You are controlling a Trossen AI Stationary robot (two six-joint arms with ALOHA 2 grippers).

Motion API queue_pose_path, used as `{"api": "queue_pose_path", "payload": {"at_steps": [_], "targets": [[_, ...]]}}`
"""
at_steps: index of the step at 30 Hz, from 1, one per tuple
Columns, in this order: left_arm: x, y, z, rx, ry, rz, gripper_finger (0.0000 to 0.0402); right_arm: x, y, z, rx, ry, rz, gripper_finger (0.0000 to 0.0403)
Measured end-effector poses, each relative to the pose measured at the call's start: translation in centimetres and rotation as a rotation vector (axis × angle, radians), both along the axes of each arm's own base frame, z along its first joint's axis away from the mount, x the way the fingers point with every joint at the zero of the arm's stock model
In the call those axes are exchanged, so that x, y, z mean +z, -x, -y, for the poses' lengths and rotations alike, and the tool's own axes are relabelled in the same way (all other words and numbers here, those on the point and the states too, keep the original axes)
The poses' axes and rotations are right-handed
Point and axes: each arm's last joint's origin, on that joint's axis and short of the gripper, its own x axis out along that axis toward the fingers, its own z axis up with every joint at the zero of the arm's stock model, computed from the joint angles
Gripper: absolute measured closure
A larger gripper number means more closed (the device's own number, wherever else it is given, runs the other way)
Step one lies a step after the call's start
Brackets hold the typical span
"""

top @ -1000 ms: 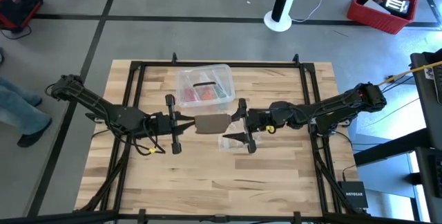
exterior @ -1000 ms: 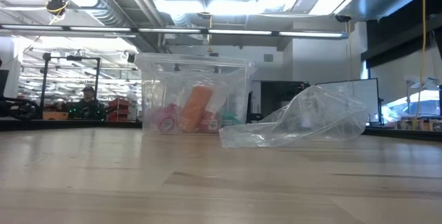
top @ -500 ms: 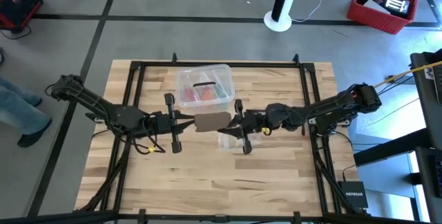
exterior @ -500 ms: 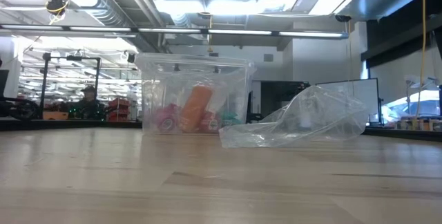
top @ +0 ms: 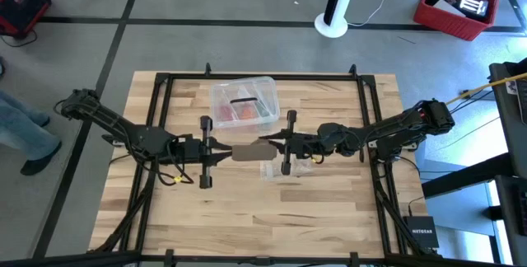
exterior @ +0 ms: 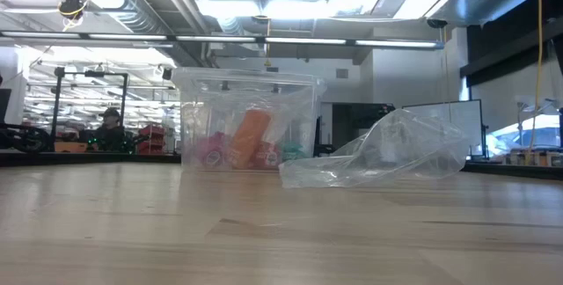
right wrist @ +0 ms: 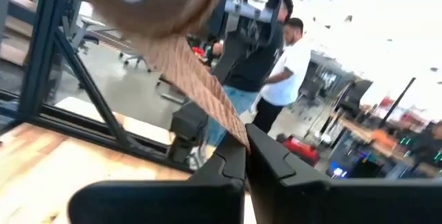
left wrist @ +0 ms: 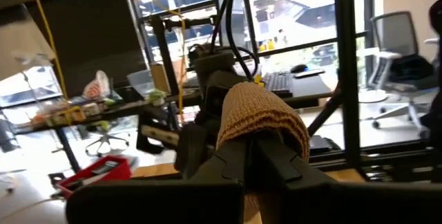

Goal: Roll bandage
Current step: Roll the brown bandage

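Bandage (top: 247,152), tan-brown fabric, held above the middle of the wooden table (top: 247,226), stretched between the two grippers.

Left arm reaches in from the table's left edge. Left gripper (top: 216,149) closed on the left end of the bandage; in the left wrist view the woven fabric (left wrist: 261,115) drapes over the clamped dark fingers (left wrist: 238,162).

Clear plastic box (top: 243,102) sits toward the far edge, near the centre, with red and green items inside. From the low view the box (exterior: 246,120) shows pink, orange and teal rolls through its wall.

Crinkled clear plastic bag (top: 278,169) lies on the table just beneath and beside the right gripper; in the low view the bag (exterior: 387,157) rests just right of the box.

Right arm reaches in from the table's right edge. Right gripper (top: 268,142) closed on the right end of the bandage. In the right wrist view the strip (right wrist: 193,79) runs taut from the pinched fingertips (right wrist: 238,156) up to a thicker brown bundle.

Beyond the table: a person (right wrist: 280,72) in a white shirt stands in the room; another person (exterior: 110,124) shows far off at the left in the low view. Red bin (top: 455,5) on the floor past the far right corner.
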Motion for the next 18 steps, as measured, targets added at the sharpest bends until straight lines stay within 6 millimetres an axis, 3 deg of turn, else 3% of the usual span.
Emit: {"api": "queue_pose_path", "payload": {"at_steps": [18], "targets": [[-1.1,-0.3,-0.5,0.048,0.07,-0.101,0.0402,1.0,0.2,0.0,-0.007,0.147,0.084,0.0394]]}}
